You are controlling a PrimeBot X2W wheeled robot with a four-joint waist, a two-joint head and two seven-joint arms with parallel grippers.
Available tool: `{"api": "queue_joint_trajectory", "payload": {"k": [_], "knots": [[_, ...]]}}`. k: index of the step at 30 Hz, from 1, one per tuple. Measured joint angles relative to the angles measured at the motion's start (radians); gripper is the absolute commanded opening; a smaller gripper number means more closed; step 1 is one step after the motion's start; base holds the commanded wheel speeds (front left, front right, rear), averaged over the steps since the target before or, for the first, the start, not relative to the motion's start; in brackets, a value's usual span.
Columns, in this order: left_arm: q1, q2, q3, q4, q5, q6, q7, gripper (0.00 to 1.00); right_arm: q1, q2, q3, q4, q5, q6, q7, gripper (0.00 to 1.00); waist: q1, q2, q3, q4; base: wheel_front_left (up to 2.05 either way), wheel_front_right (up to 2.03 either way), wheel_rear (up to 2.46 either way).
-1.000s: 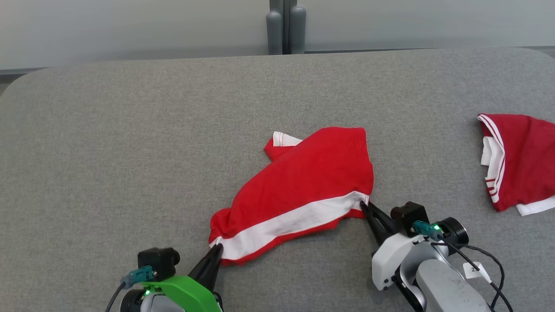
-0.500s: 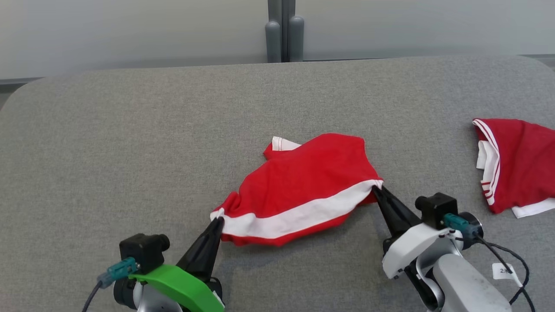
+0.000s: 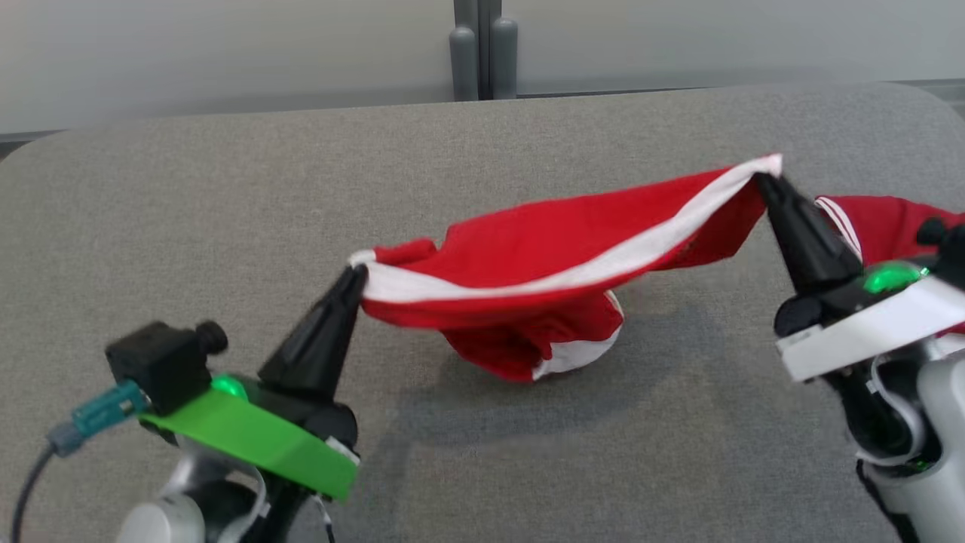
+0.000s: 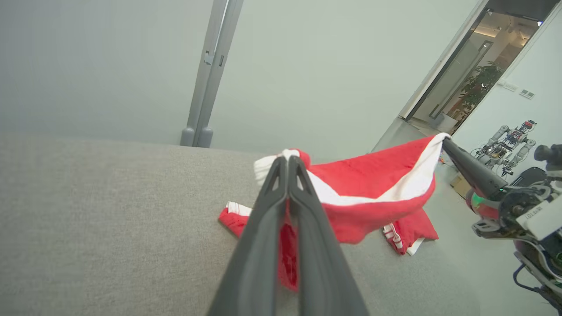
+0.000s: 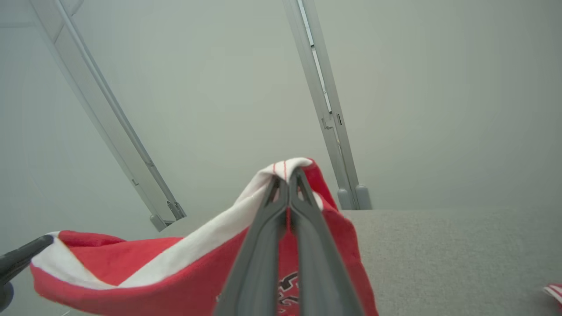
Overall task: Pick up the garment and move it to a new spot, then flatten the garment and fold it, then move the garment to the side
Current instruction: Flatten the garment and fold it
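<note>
head view: left pincer (image 3: 356, 273) has its two dark fingers pressed together on one end of the white band of the garment (image 3: 558, 241). right pincer (image 3: 760, 179) is clamped the same way on the other end of that band. both tips are up off the table (image 3: 188, 188); the right tip sits higher in frame than the left.

garment: red with a white band. the band spans from one pincer to the other with a slight sag in the middle. the rest of the cloth hangs below it in a bunch toward the table, shadow underneath. cannot tell whether the lowest fold touches the surface.

left wrist view: left pincer (image 4: 287, 161) fingers together, white corner poking out past the tips, red cloth showing in the slit between the fingers. garment (image 4: 373, 175) stretches off to the right pincer (image 4: 448, 142).

right wrist view: right pincer (image 5: 287, 173) fingers together on a stitched white and red corner. garment (image 5: 175, 263) droops away to the left pincer (image 5: 46, 240) at the frame's left edge.

surroundings, head view: grey fabric-covered table. second red garment (image 3: 882, 219) with white stripes lies behind the right pincer, partly hidden by it. grey post (image 3: 479, 49) stands behind the table's far edge.
</note>
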Motion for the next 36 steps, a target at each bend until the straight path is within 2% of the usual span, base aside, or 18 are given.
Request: {"api": "queue_joint_trajectory", "payload": {"k": [3, 7, 10, 12, 15, 18, 21, 23, 24, 27, 29, 32, 36], "knots": [[-0.128, 0.033, 0.032, -0.002, 0.002, 0.005, 0.052, 0.0, -0.079, -0.02, -0.051, -0.059, 0.025, 0.0, 0.067, 0.0, 0.0, 0.0, 0.029, 0.001, 0.0, 0.0, 0.0], [-0.302, 0.046, 0.064, 0.05, -0.037, 0.006, 0.12, 0.0, -0.214, -0.023, -0.082, -0.063, 0.03, 0.0, 0.136, 0.0, 0.0, 0.0, 0.07, 0.003, 0.0, 0.0, 0.0], [-0.517, 0.07, 0.103, 0.16, -0.077, 0.007, 0.19, 0.0, -0.399, -0.029, -0.095, -0.011, -0.016, 0.0, 0.192, 0.0, 0.0, 0.0, 0.119, 0.008, 0.0, 0.0, 0.0], [-0.663, 0.089, 0.119, 0.25, -0.08, 0.009, 0.227, 0.0, -0.539, 0.009, -0.099, 0.051, -0.022, 0.0, 0.216, 0.0, 0.0, 0.0, 0.156, 0.01, 0.0, 0.0, 0.0], [-0.88, 0.112, 0.128, 0.401, -0.057, 0.009, 0.232, 0.0, -0.745, 0.065, -0.104, 0.191, -0.093, 0.001, 0.216, 0.0, 0.0001, 0.0, 0.215, 0.014, 0.0, 0.0, 0.0], [-1.067, 0.091, 0.133, 0.565, -0.023, 0.004, 0.164, 0.0, -0.931, 0.135, -0.111, 0.351, -0.188, 0.001, 0.15, 0.0, 0.0001, 0.0, 0.275, 0.018, 0.0, 0.0, 0.0], [-1.203, 0.065, 0.134, 0.715, 0.012, -0.005, 0.047, 0.0, -1.077, 0.207, -0.125, 0.509, -0.28, 0.001, 0.04, 0.0, 0.0003, -0.0001, 0.328, 0.022, 0.0, 0.0, 0.0], [-1.275, 0.05, 0.131, 0.796, 0.043, -0.016, -0.051, 0.0, -1.165, 0.24, -0.15, 0.597, -0.305, 0.001, -0.04, 0.0, 0.0002, 0.0, 0.361, 0.024, 0.0, 0.0, 0.0], [-1.316, 0.041, 0.118, 0.862, 0.061, -0.033, -0.146, 0.0, -1.215, 0.258, -0.155, 0.662, -0.302, 0.001, -0.118, 0.0, 0.0002, 0.0, 0.391, 0.024, 0.0, 0.0, 0.0], [-1.311, 0.03, 0.099, 0.944, 0.064, -0.052, -0.272, 0.0, -1.191, 0.269, -0.101, 0.707, -0.256, 0.0, -0.187, 0.0, 0.0003, 0.0, 0.427, 0.022, 0.0, 0.0, 0.0], [-1.266, 0.032, 0.052, 0.975, 0.064, -0.058, -0.332, 0.0, -1.117, 0.273, -0.042, 0.698, -0.209, 0.001, -0.208, 0.0, 0.0001, 0.0, 0.443, 0.019, 0.0, 0.0, 0.0], [-1.111, 0.044, -0.064, 0.97, 0.02, -0.061, -0.396, 0.0, -0.913, 0.246, 0.057, 0.647, -0.136, 0.001, -0.223, 0.0, 0.0002, -0.0001, 0.448, 0.009, 0.0, 0.0, 0.0], [-0.877, 0.1, -0.178, 0.919, -0.069, -0.062, -0.482, 0.0, -0.597, 0.157, 0.151, 0.545, 0.014, 0.0, -0.232, 0.0, 0.0, 0.0, 0.423, 0.001, 0.0, 0.0, 0.0]]}}
